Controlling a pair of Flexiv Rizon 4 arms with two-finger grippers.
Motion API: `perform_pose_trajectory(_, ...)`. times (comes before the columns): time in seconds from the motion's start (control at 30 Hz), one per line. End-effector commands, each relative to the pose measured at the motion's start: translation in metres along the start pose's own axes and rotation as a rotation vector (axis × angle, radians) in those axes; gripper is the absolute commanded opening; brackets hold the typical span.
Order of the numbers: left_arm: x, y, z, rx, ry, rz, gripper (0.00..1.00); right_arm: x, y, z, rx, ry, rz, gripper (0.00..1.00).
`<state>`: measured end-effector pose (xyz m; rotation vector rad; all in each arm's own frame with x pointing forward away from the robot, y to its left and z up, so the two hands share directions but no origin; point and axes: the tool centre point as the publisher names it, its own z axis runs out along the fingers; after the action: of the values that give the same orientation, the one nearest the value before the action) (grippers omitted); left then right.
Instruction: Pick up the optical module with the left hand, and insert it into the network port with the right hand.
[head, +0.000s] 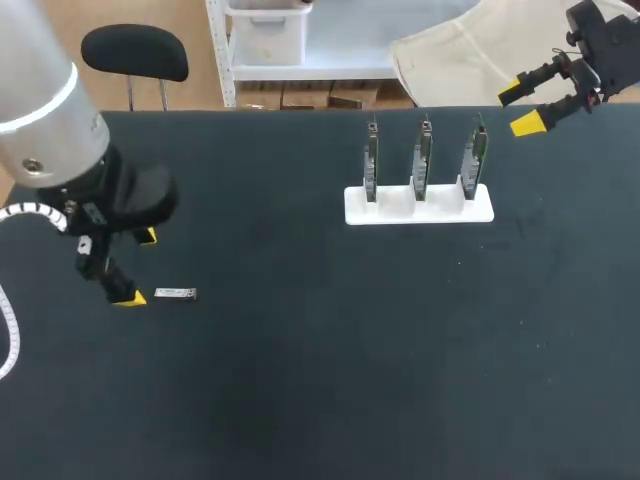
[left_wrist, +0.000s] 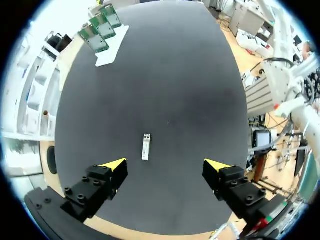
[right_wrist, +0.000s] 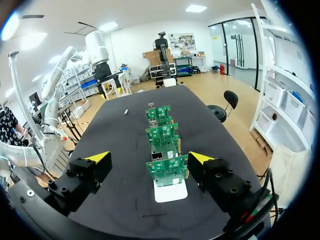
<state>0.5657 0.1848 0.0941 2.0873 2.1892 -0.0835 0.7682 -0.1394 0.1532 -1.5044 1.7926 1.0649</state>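
Lying flat on the black table (head: 300, 380), the optical module (head: 176, 293) sits toward the 9 o'clock side of the head view, a small silver bar touched by nothing. The left gripper (head: 138, 267) hangs just beside it, with the module at about 3 o'clock from its nearer yellow fingertip. In the left wrist view the module (left_wrist: 145, 147) lies on the table just ahead of the left gripper (left_wrist: 166, 165), nearer one finger than the other. That gripper's jaws are spread wide with nothing between them. Toward 1 o'clock on the table stands a white holder (head: 420, 208) with three green circuit boards (head: 424, 158) upright in a row. The right gripper (head: 520, 107) hovers at about 2 o'clock from the holder, near the table's far edge, its jaws also wide apart and holding nothing. From the right wrist view the boards (right_wrist: 161, 134) line up one behind another ahead of the right gripper (right_wrist: 149, 158), the nearest just before its fingers, and the module (right_wrist: 126, 112) shows far off across the table.
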Motion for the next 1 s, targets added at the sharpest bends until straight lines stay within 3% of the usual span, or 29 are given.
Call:
perform_pose_trajectory(0.03, -0.003, 0.012, 0.021, 0.056, 0.037, -0.017, 1.00, 0.000, 0.001, 0.000, 0.002, -0.001, -0.001, 1.00)
perform_pose_trajectory(0.33, -0.007, 0.020, 0.047, 0.076, 0.031, 0.028, 1.00, 0.000, 0.001, 0.000, 0.002, -0.001, -0.001, 1.00)
perform_pose_trajectory(1.0, 0.010, 0.026, 0.076, 0.107, 0.047, 0.021, 1.00, 0.000, 0.001, 0.000, 0.002, -0.001, -0.001, 1.00)
